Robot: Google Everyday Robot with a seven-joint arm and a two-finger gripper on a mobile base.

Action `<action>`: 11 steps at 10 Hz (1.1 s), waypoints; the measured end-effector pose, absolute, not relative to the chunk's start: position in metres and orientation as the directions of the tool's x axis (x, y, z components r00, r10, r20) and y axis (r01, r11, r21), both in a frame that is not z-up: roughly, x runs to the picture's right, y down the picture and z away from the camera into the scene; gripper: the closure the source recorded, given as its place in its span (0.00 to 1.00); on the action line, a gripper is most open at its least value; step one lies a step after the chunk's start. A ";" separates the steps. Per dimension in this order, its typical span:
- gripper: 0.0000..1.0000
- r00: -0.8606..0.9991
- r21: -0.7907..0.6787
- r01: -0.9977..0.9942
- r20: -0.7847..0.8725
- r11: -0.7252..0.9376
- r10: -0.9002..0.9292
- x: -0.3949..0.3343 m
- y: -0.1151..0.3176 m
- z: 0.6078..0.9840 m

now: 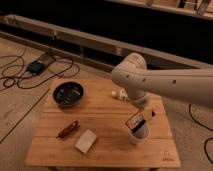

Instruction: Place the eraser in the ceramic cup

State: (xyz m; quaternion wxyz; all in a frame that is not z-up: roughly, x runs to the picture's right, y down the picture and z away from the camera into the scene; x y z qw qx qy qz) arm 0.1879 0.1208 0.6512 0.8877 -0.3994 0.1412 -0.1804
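Observation:
The eraser [134,121], a small dark block with orange-red edging and a pale label, is held in my gripper [139,119] right above the ceramic cup [139,136]. The cup is off-white and stands on the right part of the wooden table [107,150], partly hidden by the eraser and gripper. My white arm [160,86] reaches in from the right and bends down over the cup. The gripper is shut on the eraser, which is tilted.
A wide dark bowl [68,93] stands at the table's back left. A slim reddish-brown wrapped bar [67,129] and a pale beige block [85,141] lie at the front left. A small white object [118,94] lies behind the arm. Cables [30,70] lie on the floor at left.

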 end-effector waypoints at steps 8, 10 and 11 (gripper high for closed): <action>1.00 0.871 -0.768 0.109 -0.232 0.631 -0.433 0.216 0.141 0.658; 1.00 0.862 -0.760 0.097 -0.259 0.643 -0.436 0.216 0.143 0.664; 1.00 0.855 -0.755 0.096 -0.271 0.649 -0.442 0.216 0.143 0.667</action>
